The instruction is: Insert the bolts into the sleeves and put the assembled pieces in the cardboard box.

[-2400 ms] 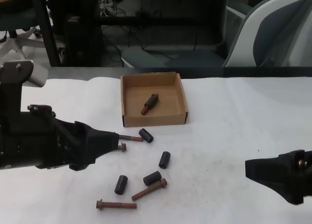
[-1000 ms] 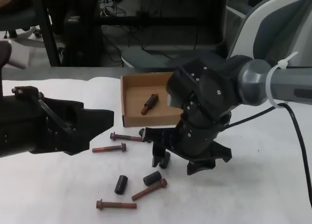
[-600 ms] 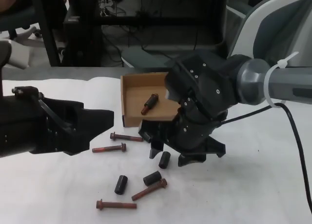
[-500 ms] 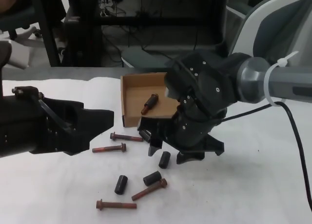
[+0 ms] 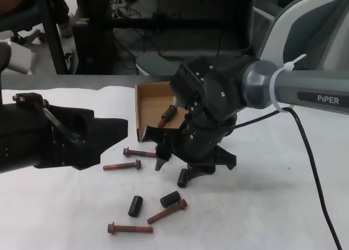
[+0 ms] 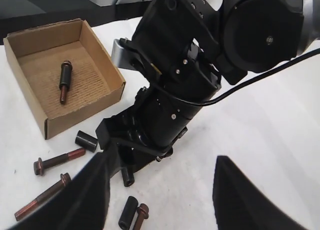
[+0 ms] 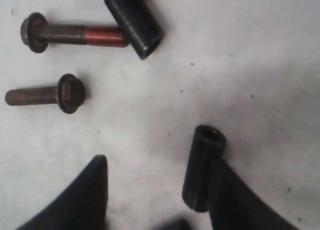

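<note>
My right gripper (image 5: pixel 172 172) (image 7: pixel 160 200) hangs open just above the white cloth, in front of the cardboard box (image 5: pixel 143 105) (image 6: pixel 30 39). A black sleeve (image 7: pixel 202 167) (image 6: pixel 128 176) lies between its fingers, close against one finger (image 7: pixel 235 200). Just beyond lie two rusty bolts (image 7: pixel 70 33) (image 7: pixel 47 93), the first with another sleeve (image 7: pixel 134 22) at its threaded tip. The box holds one assembled piece (image 5: pixel 168 115) (image 6: pixel 64 79). My left gripper (image 5: pixel 112 135) (image 6: pixel 160 200) stands open to the left of the bolts (image 5: pixel 139 152) (image 5: pixel 122 165), with nothing in it.
Nearer the front edge lie two more sleeves (image 5: pixel 135 205) (image 5: pixel 170 198) and two bolts (image 5: pixel 166 212) (image 5: pixel 130 227). The right arm's cable (image 5: pixel 305 152) trails over the cloth on the right. Chairs and equipment stand behind the bench.
The right arm swung in from the right and has shifted left and toward the box, its open fingers now at the sleeve. The left arm has kept still over the last second.
</note>
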